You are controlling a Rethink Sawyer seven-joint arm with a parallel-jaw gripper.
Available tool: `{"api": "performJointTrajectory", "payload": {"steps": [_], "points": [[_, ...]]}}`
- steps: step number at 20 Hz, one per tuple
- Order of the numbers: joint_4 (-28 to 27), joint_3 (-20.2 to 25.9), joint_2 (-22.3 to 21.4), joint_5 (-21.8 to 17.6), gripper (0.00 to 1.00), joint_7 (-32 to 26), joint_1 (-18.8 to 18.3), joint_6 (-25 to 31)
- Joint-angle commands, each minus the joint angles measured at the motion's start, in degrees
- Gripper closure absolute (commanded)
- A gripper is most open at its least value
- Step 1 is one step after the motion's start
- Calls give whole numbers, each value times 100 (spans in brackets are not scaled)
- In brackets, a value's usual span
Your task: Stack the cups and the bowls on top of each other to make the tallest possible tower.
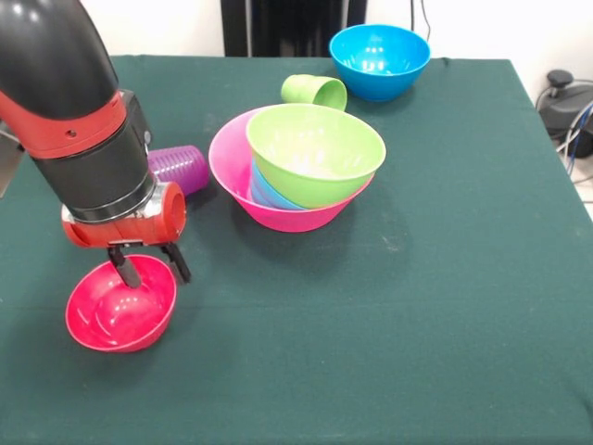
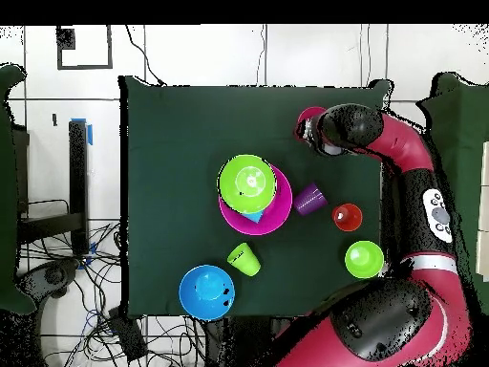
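— Where is the gripper (image 1: 148, 267)?

— Low over the small red bowl (image 1: 120, 304), which sits near one corner of the green-covered table (image 1: 417, 306). In the front view two dark fingers (image 1: 125, 268) point down with a gap between them. One finger reaches inside the bowl and the other stands at or just outside its rim, so the rim lies between them. The fingers are spread, not pressed together; whether they pinch the rim I cannot tell.

— And the tower?

— The large pink bowl (image 1: 232, 171) stands near the middle of the table. A light blue piece (image 1: 264, 185) lies in it, and a green bowl (image 1: 315, 153) rests on top, tilted toward the camera in the front view.

— What lies loose?

— A purple cup (image 1: 178, 169) lies on its side just beside the pink bowl, between that bowl and the arm. A light green cup (image 1: 315, 92) lies on its side near the pink bowl's other side. A medium blue bowl (image 1: 380, 60) stands upright near a corner of the table, well apart from the red bowl.

— Anything more from above?

— The overhead view shows a second small red bowl (image 2: 347, 217) and a small green bowl (image 2: 364, 259) along the table edge beside the arm, both upright and apart from each other.
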Motion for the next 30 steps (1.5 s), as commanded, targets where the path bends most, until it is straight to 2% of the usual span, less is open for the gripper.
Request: {"api": "performJointTrajectory", "payload": {"steps": [1,4,11,16,17,25,27,30], "points": [[-175,111,169,-621,0,-1581,258,-234],[-206,131,182,-695,0,-1553,251,-311],[22,74,43,-730,0,-947,195,-820],[54,-35,-10,-687,0,-708,227,-849],[41,-51,-9,-675,100,-714,238,-843],[97,-99,-40,-704,100,-650,247,-954],[249,-47,-84,-719,100,-498,200,-1378],[273,-82,-98,-736,100,-423,225,-1450]]}}
